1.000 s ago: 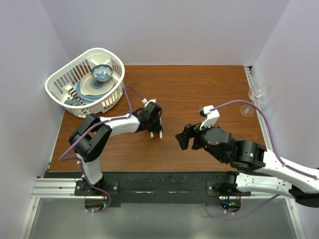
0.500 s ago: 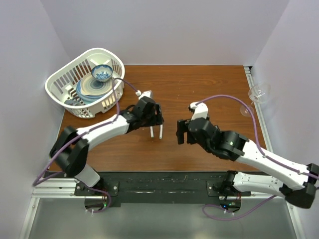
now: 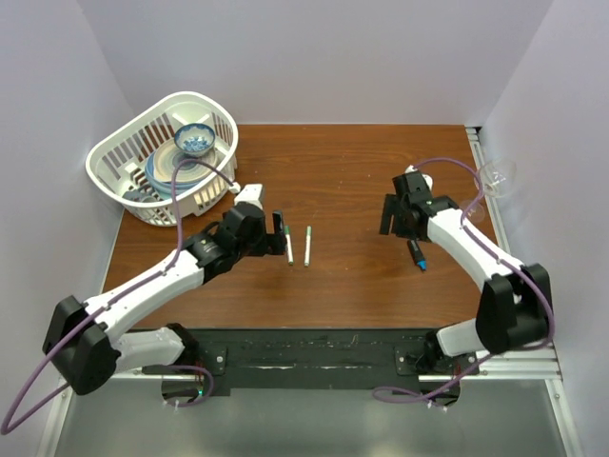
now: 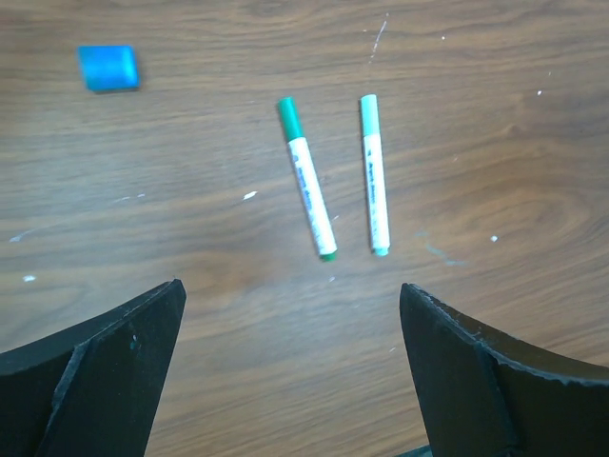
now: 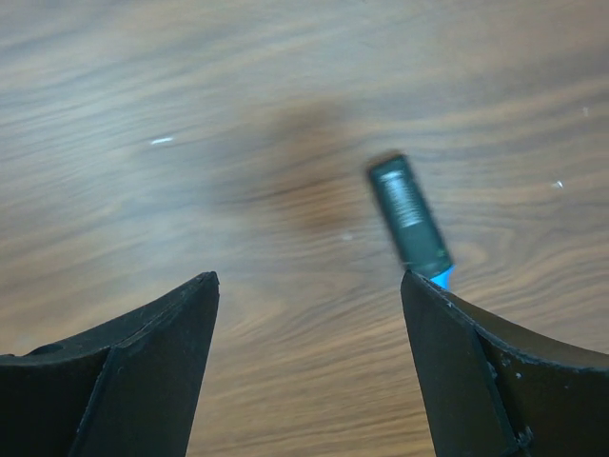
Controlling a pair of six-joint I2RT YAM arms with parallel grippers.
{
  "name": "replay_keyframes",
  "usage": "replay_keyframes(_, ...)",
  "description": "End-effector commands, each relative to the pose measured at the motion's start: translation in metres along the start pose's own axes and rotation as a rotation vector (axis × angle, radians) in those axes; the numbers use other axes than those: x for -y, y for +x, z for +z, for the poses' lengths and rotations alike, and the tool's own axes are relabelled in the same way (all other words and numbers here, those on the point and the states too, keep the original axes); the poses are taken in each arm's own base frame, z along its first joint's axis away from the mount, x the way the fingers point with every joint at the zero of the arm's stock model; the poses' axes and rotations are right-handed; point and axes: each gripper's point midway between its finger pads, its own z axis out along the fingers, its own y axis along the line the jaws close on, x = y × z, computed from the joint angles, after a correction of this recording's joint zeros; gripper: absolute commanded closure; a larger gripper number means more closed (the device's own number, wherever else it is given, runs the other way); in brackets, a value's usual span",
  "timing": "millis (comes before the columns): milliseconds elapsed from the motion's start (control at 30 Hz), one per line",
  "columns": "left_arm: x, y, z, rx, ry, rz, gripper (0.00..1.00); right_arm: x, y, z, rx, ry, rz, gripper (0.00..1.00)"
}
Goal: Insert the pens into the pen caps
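Though unseen from above, blue cap point(image 4: 108, 68) near two pens point(image 4: 307, 178).

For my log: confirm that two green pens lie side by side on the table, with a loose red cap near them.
The loose cap is blue, not red; the left wrist view shows it. The rest holds.

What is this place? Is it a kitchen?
Probably a robot test lab, not a kitchen: two robot arms bolted at a wooden table, plain pale walls boxing it in, and pens laid out.
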Motion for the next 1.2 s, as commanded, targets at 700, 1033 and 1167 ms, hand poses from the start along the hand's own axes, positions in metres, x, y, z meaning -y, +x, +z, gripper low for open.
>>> replay_keyframes(700, -0.032, -0.031, -0.054, 0.2, -0.039, 0.108, 0.0, 0.023, -0.023, 0.069, -0.081, 0.012, 0.049, 0.17)
replay_keyframes(1033, -0.036, -0.036, -0.059, 0.222, -0.053, 0.1, 0.0, 0.011, -0.012, 0.074, -0.129, -0.05, 0.035, 0.18)
replay_keyframes(1167, -0.035, -0.036, -0.059, 0.222, -0.051, 0.101, 0.0, -0.002, -0.003, 0.067, -0.141, -0.137, 0.043, 0.2)
